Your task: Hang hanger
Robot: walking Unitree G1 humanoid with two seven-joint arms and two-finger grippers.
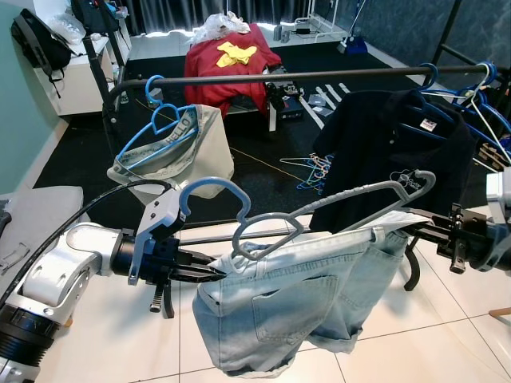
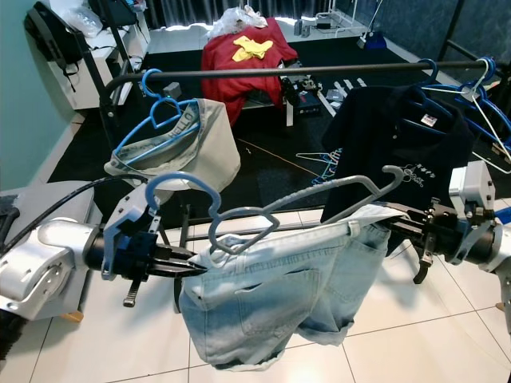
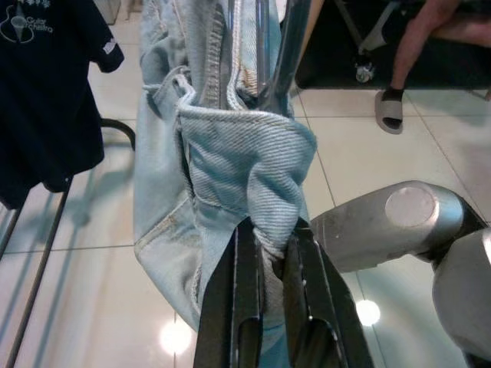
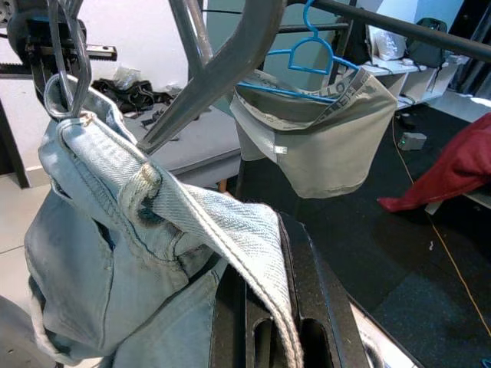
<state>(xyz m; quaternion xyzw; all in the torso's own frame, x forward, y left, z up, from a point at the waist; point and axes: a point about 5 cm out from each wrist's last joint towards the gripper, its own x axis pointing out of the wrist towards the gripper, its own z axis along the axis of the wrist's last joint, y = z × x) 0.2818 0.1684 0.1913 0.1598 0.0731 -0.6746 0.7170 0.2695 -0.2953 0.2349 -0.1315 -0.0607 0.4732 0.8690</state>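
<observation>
Denim shorts hang nearest me, draped over a grey hanger that I carry between both arms, low and in front of the clothes rail. My left end effector reaches in from the left, forearm level, fingers closed on the waistband's left end. My right end effector comes in from the right, also level, clamped on the waistband's other end. The hanger's grey hook curls up just above my left wrist. Farther back on the rail, a blue hanger with a beige garment hangs at left and a dark shirt at right. A red cloth lies far behind.
</observation>
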